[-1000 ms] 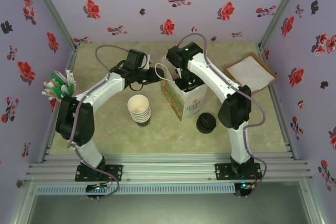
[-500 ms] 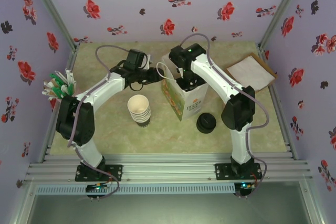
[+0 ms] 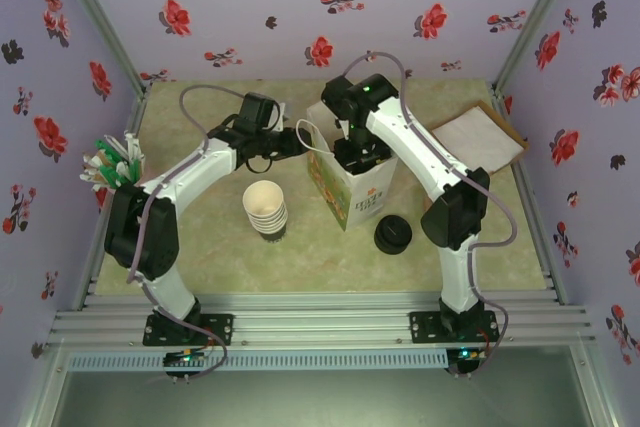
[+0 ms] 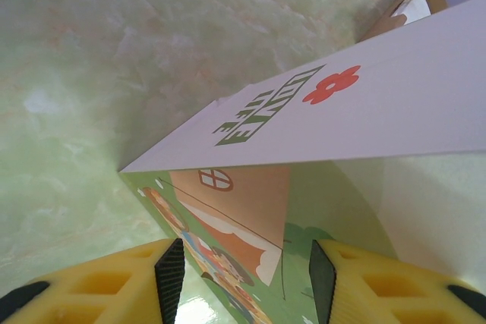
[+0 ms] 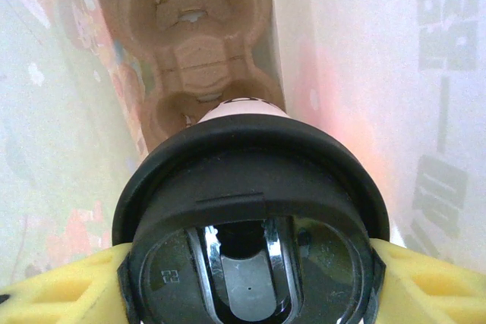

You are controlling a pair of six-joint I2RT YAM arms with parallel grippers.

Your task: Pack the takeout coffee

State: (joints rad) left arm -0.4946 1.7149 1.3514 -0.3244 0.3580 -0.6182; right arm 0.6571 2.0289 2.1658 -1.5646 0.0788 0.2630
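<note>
Black plastic and pale paper mark the takeout coffee, which is seen clamped at the lid between the yellow fingers of the right gripper in the right wrist view. The cup is held inside the white paper bag, over a brown moulded-pulp cup carrier lying on the bag's floor. Whether the cup's base touches the carrier cannot be told.

From overhead, the right gripper is seen lowered into the bag's open mouth, and the interior is hidden by the wrist.

In the left wrist view, the bag's outer faces are shown close up: a white face with green lettering and a red flower, and a printed side panel. The left gripper is pictured with its jaws apart, the side panel is seen in the gap, and no pad is seen pressing on the paper. Overhead, the left gripper is placed at the bag's rear left corner.

The bag is stood upright on a pale green marbled tabletop. A stack of lidless cream cups is set near its front left, and a stack of black lids near its front right. A brown board topped with a white sheet is laid at the right rear. A bundle of green and white sticks is kept by the left wall. The table is enclosed by lavender walls printed with red and dark flowers.
</note>
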